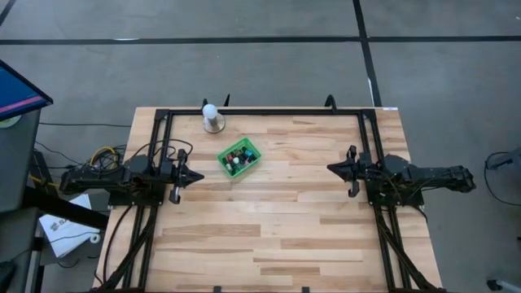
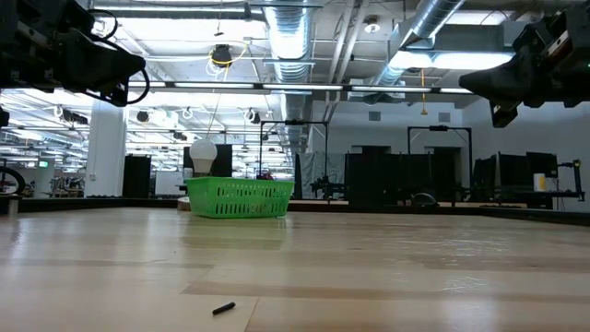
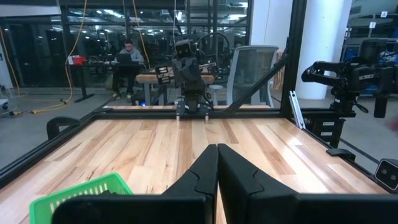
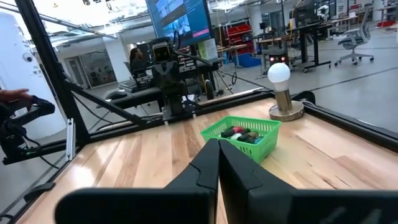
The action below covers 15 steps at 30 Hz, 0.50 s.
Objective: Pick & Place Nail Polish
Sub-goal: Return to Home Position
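Seemingly nail polish (image 1: pixel 238 156) in basket (image 1: pixel 221 155); both grippers (image 1: pixel 199 175) (image 1: pixel 330 168) closed.

Left end effector (image 1: pixel 198 174), right end effector (image 1: pixel 330 168): closed

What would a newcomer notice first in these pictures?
The bright green mesh basket sits left of the table's middle, holding small nail polish bottles. Near it, at the table's edge, stands a white ball on a round base. The left gripper and the right gripper hang shut at opposite sides.
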Each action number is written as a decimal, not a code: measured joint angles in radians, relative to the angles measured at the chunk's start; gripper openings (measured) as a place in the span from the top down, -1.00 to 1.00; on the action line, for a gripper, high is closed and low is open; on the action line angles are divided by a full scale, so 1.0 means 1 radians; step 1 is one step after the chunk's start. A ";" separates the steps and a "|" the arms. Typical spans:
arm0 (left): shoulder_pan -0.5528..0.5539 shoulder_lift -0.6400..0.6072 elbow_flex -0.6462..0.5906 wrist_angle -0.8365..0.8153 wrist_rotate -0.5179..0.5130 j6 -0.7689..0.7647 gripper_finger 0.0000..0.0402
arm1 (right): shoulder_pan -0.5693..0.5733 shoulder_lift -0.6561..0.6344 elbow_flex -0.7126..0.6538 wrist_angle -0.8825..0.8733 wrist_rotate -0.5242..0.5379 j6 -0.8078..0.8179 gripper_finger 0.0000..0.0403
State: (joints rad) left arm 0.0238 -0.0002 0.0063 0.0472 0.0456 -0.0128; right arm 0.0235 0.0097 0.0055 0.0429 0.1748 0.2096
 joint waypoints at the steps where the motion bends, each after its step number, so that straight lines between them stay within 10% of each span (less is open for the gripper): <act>1: 0.000 0.000 0.000 0.001 0.000 0.000 0.99 | 0.000 0.000 0.000 0.000 0.000 0.000 1.00; 15: 0.000 0.000 0.000 0.006 0.000 0.000 0.99 | 0.000 0.000 0.000 0.001 0.002 0.000 1.00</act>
State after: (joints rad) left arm 0.0235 -0.0002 0.0063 0.0528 0.0456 -0.0128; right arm 0.0238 0.0101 0.0051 0.0437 0.1768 0.2096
